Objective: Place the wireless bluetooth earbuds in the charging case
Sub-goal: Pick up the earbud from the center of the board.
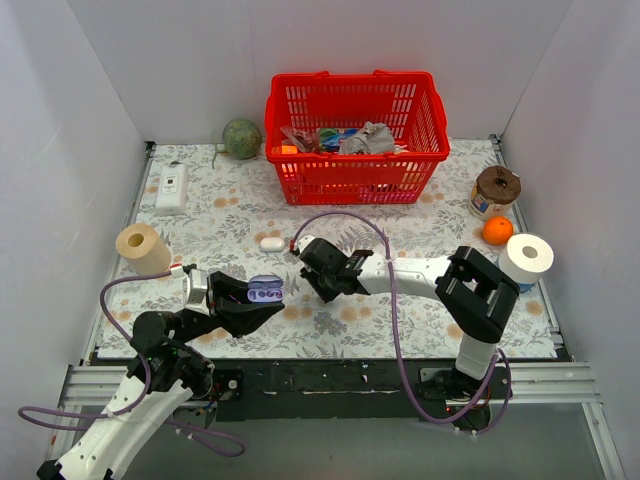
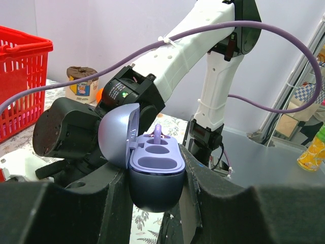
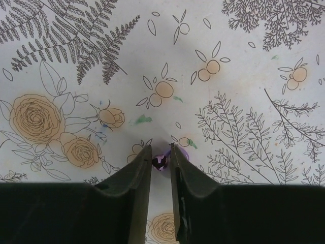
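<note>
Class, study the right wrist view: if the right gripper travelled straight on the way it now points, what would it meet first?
The purple earbud between its fingers, then the floral tablecloth just beneath it, though depth is hard to judge here.

1. This is a robot test cell in a laboratory, not a home. Plain white panel walls close it in left of the left gripper, right of the right gripper and beyond both.
2. Behind the grippers, the arms are bolted to a black base plate on a bare aluminium rail frame.
3. Under the grippers lies a flower-printed table cloth.
4. Mixed props stand around. A red plastic lattice basket of small items is beyond the grippers, a brown paper roll is left of the left one, and a white paper roll is right of the right one.
</note>
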Robot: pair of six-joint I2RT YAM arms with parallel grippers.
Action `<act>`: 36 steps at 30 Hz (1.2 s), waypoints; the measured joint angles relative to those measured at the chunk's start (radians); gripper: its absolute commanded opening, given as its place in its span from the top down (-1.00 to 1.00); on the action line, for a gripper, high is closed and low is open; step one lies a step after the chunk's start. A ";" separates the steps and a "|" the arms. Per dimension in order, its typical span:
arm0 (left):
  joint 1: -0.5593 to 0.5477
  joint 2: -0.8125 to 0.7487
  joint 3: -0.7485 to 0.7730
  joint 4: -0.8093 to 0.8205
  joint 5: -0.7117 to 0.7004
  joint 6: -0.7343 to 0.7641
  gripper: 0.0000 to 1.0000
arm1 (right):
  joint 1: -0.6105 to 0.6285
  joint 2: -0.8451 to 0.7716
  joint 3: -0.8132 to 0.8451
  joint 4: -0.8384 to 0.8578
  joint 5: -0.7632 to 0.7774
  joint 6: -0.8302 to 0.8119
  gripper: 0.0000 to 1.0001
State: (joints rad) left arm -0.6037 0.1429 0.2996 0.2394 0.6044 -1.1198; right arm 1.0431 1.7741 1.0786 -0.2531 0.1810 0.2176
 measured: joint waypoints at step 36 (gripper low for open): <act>0.000 0.006 -0.015 0.001 0.001 -0.010 1.00 | -0.014 -0.051 -0.069 -0.027 0.019 -0.134 0.93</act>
State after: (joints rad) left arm -0.6037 0.1493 0.2848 0.2401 0.6052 -1.1294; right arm 1.0294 1.7226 1.0092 -0.2806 0.1997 0.0837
